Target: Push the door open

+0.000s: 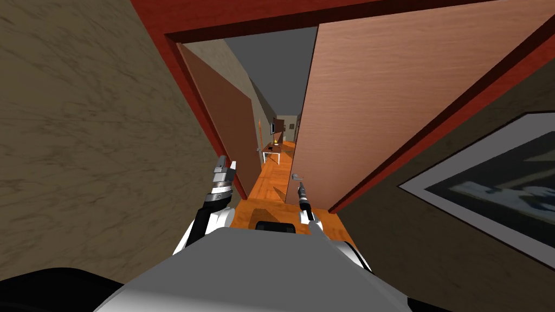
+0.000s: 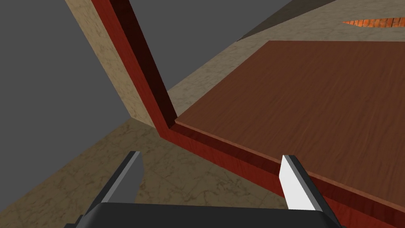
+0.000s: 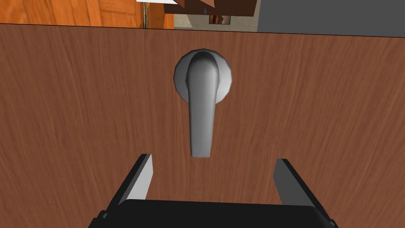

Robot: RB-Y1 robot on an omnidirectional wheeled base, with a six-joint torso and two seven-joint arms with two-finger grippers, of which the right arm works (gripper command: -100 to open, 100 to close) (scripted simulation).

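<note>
The brown door [image 1: 374, 108] stands at the right side of a red frame [image 1: 198, 103], with a gap between it and a darker door panel [image 1: 227, 119] on the left. An orange floor [image 1: 269, 187] shows through that gap. The right claw [image 3: 212, 159] faces the door close up with its fingers spread apart and gripping nothing. The tip of the grey lever handle [image 3: 202, 107] points at the space between them. The left claw [image 2: 210, 155], also spread and empty, is raised near the darker panel and the frame.
</note>
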